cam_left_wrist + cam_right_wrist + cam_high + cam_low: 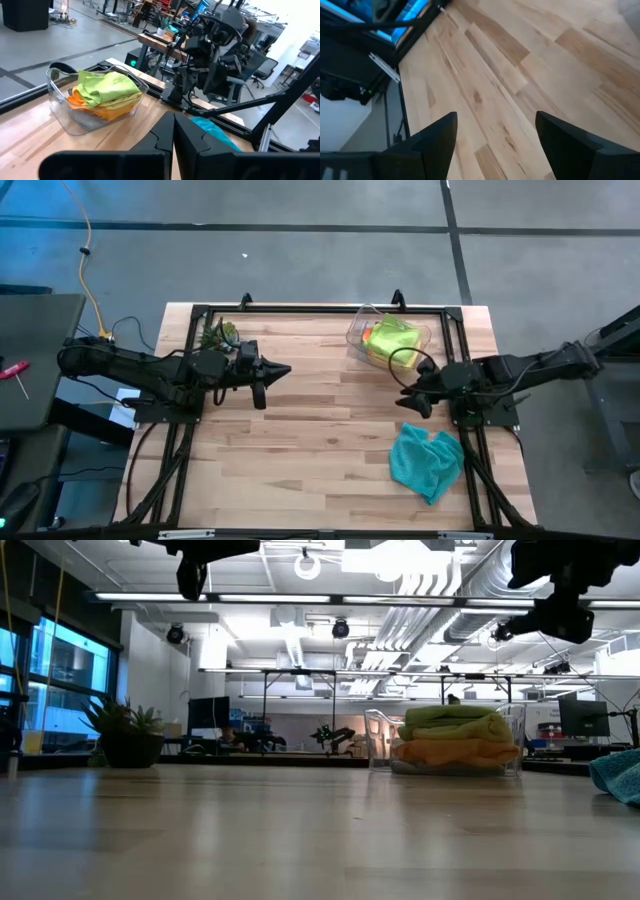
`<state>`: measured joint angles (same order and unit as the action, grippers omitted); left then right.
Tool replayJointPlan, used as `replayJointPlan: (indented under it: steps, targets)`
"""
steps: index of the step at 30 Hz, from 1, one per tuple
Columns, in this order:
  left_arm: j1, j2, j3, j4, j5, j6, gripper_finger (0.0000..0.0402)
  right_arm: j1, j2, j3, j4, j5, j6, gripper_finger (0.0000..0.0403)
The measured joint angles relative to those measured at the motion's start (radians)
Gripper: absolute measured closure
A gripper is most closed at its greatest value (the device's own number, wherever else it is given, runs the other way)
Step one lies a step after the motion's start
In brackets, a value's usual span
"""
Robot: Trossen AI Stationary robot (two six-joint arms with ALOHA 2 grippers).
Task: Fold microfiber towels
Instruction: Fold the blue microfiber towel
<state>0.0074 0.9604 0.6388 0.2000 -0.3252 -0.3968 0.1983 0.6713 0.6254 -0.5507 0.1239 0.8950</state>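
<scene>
High view shows a wooden table [300, 430] seen from straight above, with both arms raised over it and nothing held by either. The left gripper [275, 370] is pointed toward the table's middle, its fingers pressed together; it appears to be parked out of the way. The right gripper [410, 393] is held near the bin [362, 320], its fingers spread wide, probably readied for a pick. A teal towel [427, 462] is laid on the table's near right part, beside the right arm's base, crumpled and unfolded, likely the next piece to be worked. Other towels are kept in the clear bin at the far right: a lime one [111, 86] is piled on top of an orange one [107, 111], both folded. A plant [218, 333] is set at the far left.
</scene>
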Motion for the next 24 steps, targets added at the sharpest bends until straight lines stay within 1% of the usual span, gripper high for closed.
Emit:
replayJointPlan:
  steps: [3,8,13,16,18,21,24]
  targets:
    - [0.000,0.000,0.000,0.000,0.000,-0.013,0.0401,0.014,0.011,0.000,0.000,-0.001,0.004,0.0142]
    - [0.000,0.001,0.000,0.000,0.000,-0.013,0.0401,0.040,0.035,0.000,0.000,-0.001,0.065,0.0142]
    - [0.000,0.001,0.000,-0.006,0.021,-0.009,0.0402,0.059,0.108,0.000,0.000,0.007,0.147,0.0142]
    - [0.000,0.001,0.000,-0.048,0.075,0.030,0.0401,0.076,0.170,0.002,0.000,-0.003,0.220,0.0142]
    - [0.000,0.001,0.000,-0.084,0.127,0.038,0.0402,0.093,0.223,0.029,-0.011,-0.007,0.259,0.0142]
    - [0.000,0.001,0.000,-0.153,0.214,0.034,0.0402,0.117,0.313,0.107,-0.055,-0.009,0.276,0.0142]
    - [-0.001,0.001,0.000,-0.233,0.274,0.043,0.0401,0.131,0.417,0.216,-0.157,-0.010,0.281,0.0142]
